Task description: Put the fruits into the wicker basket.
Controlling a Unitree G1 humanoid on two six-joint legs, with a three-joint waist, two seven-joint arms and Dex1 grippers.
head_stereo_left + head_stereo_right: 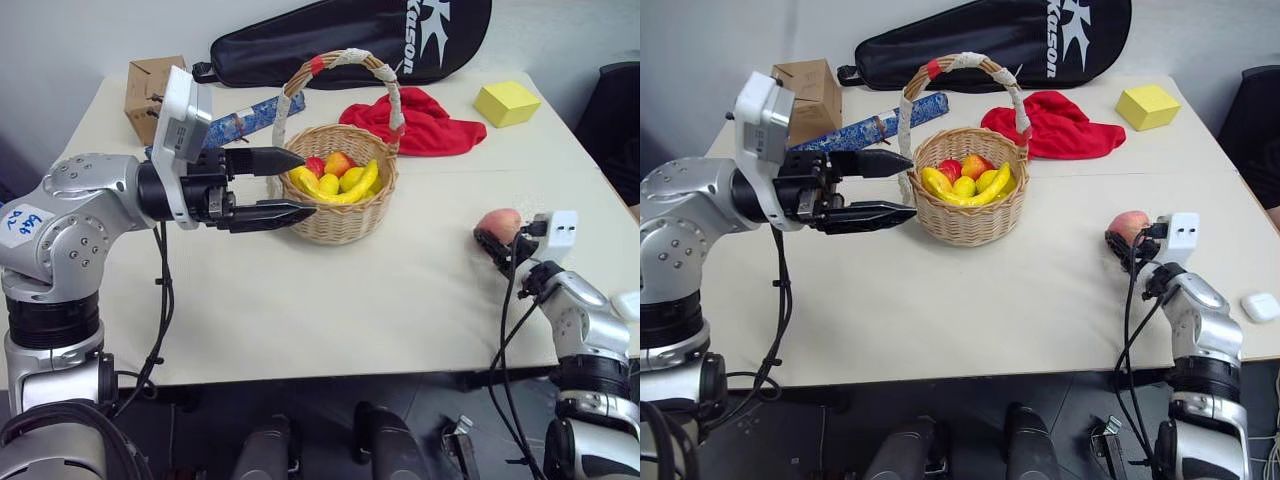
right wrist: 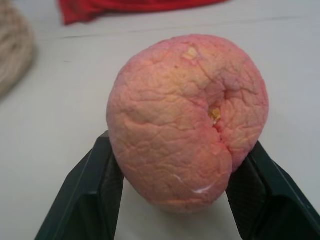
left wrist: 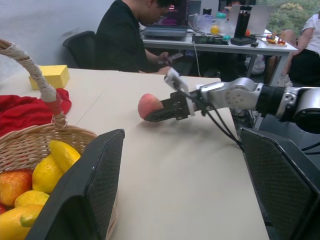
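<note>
Pinkish-red peach (image 2: 187,122) on the table (image 1: 350,290), clasped between the right gripper (image 1: 497,245) fingers (image 2: 92,195), well right of the wicker basket (image 1: 340,215) containing banana (image 1: 345,190) and other fruit. Left gripper (image 1: 290,187) spread, empty, beside the basket rim.

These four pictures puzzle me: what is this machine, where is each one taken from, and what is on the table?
It is a two-armed robot. Two pictures come from cameras in its head, looking down over a beige table; the other two come from cameras on its wrists. The round tan wicker basket already holds fruit, with a yellow banana on top. Behind it lie a crumpled red cloth, a yellow square block and a brown cardboard box. The left gripper hangs open beside the basket. The right gripper has its black fingers on either side of a round pinkish-red peach on the table.
</note>
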